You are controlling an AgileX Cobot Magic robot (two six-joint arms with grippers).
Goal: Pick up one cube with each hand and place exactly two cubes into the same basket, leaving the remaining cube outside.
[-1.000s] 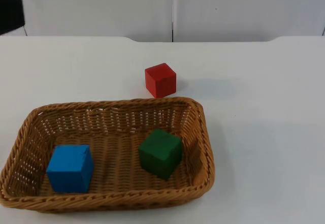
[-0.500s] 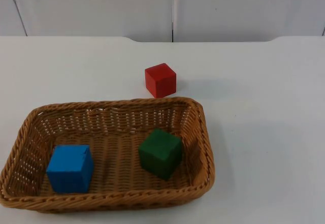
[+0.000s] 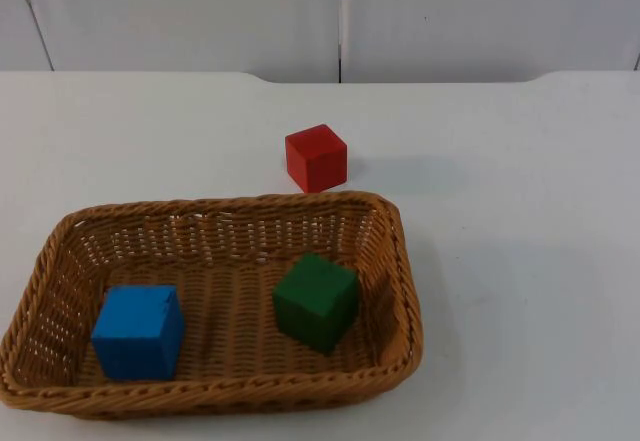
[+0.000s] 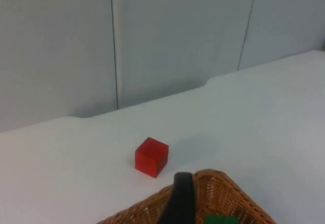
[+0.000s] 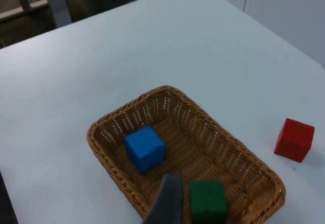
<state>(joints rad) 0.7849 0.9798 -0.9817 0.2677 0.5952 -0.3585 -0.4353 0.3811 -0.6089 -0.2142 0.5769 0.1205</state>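
Left gripper (image 4: 179, 203): one black fingertip seen from its wrist camera, raised above the near corner of the basket (image 4: 228, 193); cannot tell whether it is apart or together. Right gripper (image 5: 165, 201): one grey-black fingertip seen from its wrist camera, high over the table with the whole basket (image 5: 109, 127) below it; cannot tell its state either. Nothing is held at either visible fingertip. Outward from there: wicker basket (image 3: 405, 291), rectangular, sits on the white table (image 3: 520, 261). Inside it, blue cube (image 3: 138, 330) on the floor at the basket's left end, green cube (image 3: 316, 301) toward the right end, turned at a slight angle; the two are well apart. Red cube (image 3: 316, 158) stands on the table outside, just beyond the basket's far rim, not touching it. Grey partition wall (image 3: 200, 11) closes the table's far edge.
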